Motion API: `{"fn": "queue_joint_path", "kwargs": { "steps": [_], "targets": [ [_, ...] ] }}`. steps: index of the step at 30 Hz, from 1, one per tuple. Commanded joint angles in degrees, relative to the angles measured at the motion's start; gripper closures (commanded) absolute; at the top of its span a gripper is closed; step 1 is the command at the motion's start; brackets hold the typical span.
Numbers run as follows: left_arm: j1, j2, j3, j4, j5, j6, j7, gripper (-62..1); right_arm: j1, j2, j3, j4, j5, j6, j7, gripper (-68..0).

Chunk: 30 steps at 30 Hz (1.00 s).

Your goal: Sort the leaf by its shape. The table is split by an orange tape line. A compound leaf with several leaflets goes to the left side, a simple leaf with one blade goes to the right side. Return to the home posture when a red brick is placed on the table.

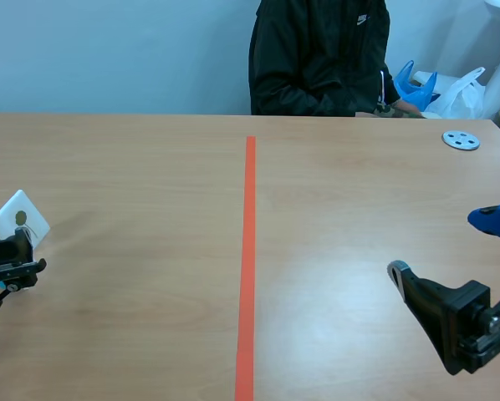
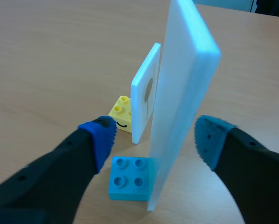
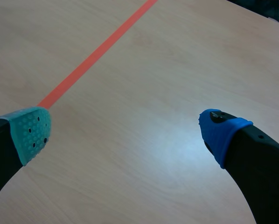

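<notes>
No leaf shows in any view, and no red brick lies on the table. The orange tape line (image 1: 249, 251) runs down the middle of the table (image 1: 150, 167). My left gripper (image 1: 3, 271) rests low at the left edge, open (image 2: 154, 135). A white card (image 2: 184, 70) stands upright in a blue brick (image 2: 129, 178) in the gap between its fingers, touching neither pad. My right gripper (image 1: 442, 244) sits low at the right, open (image 3: 130, 130) over bare wood, with the tape line (image 3: 97, 51) ahead of it.
A second white card (image 2: 144, 93) stands in a yellow brick (image 2: 121, 112) just ahead of the left gripper; the cards (image 1: 20, 215) show at the scene's left edge. A person in a dark jacket (image 1: 317, 58) sits across the table. A grey disc (image 1: 461, 139) lies far right.
</notes>
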Motion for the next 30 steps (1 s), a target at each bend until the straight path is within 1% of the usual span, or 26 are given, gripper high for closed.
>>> {"fn": "queue_joint_path", "kwargs": {
  "steps": [1, 3, 6, 9, 17, 21, 24, 28, 30],
  "targets": [
    [1.01, -0.68, -1.64, 4.0, -0.39, 0.0, -1.18, -48.4, 0.5, 0.09, 0.57, 0.55, 0.57, -0.24, 0.61, -67.9],
    [2.34, -0.7, -2.32, 6.99, -0.39, -0.02, -1.18, -52.6, 0.5, 0.09, 0.57, 0.55, 0.57, -0.24, 0.61, -67.9],
    [4.39, -0.72, -3.41, 11.87, -0.55, -0.28, -1.14, -56.4, 0.5, 0.09, 0.57, 0.55, 0.57, -0.24, 0.61, -67.9],
    [7.06, -0.94, -4.24, 17.53, -0.57, -1.81, -0.7, -60.3, 0.5, 0.09, 0.57, 0.55, 0.57, -0.24, 0.61, -67.9],
    [16.76, -1.81, -4.59, 35.54, -0.68, -6.64, 1.31, -62.3, 0.5, 0.11, 0.57, 0.55, 0.57, -0.24, 0.61, -67.9],
    [22.08, -1.81, -4.59, 45.29, -0.76, -10.99, 7.37, -62.3, 0.5, 0.11, 0.57, 0.55, 0.57, -0.24, 0.61, -67.9],
    [26.18, -1.81, -4.57, 51.82, -0.76, -13.68, 9.51, -62.3, 0.5, 0.11, 0.57, 0.55, 0.57, -0.24, 0.61, -67.9],
    [30.58, -1.81, -4.57, 57.96, -0.79, -19.08, 12.13, -62.3, 0.5, 0.11, 0.57, 0.55, 0.57, -0.24, 0.61, -67.9],
    [32.44, -1.81, -4.46, 59.71, -0.83, -20.94, 13.7, -62.3, 0.5, 0.11, 0.57, 0.55, 0.57, -0.24, 0.61, -67.9]
  ]
}}
